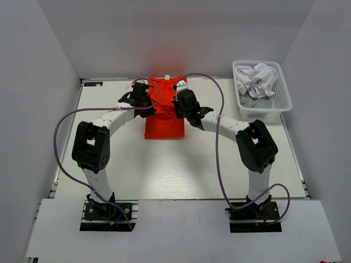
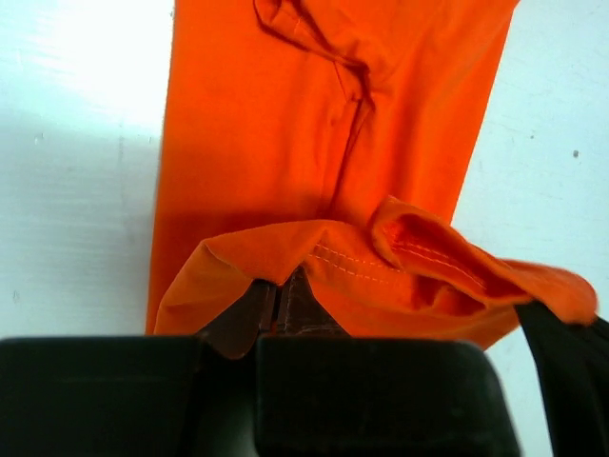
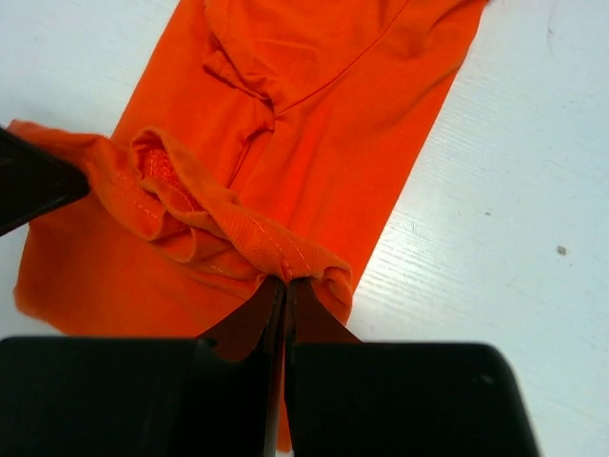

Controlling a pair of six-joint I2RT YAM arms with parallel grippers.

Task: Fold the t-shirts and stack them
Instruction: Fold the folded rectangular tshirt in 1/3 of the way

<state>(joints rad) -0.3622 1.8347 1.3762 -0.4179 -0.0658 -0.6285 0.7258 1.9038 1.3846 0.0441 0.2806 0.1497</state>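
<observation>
The orange-red t-shirt [image 1: 163, 118] lies on the white table at the back centre, folded into a narrow strip. My left gripper [image 1: 143, 104] is shut on its bottom edge, with the hem draped over the closed jaws in the left wrist view [image 2: 276, 286]. My right gripper [image 1: 184, 109] is shut on the same bottom hem [image 3: 285, 278], which bunches above the jaws. The shirt body [image 2: 314, 114] stretches away flat beneath both grippers and also shows in the right wrist view [image 3: 324, 114]. White and grey t-shirts [image 1: 256, 79] lie crumpled in the basket.
A white plastic lattice basket [image 1: 282, 101] stands at the back right of the table. Grey walls enclose the table on three sides. Purple cables loop from each arm.
</observation>
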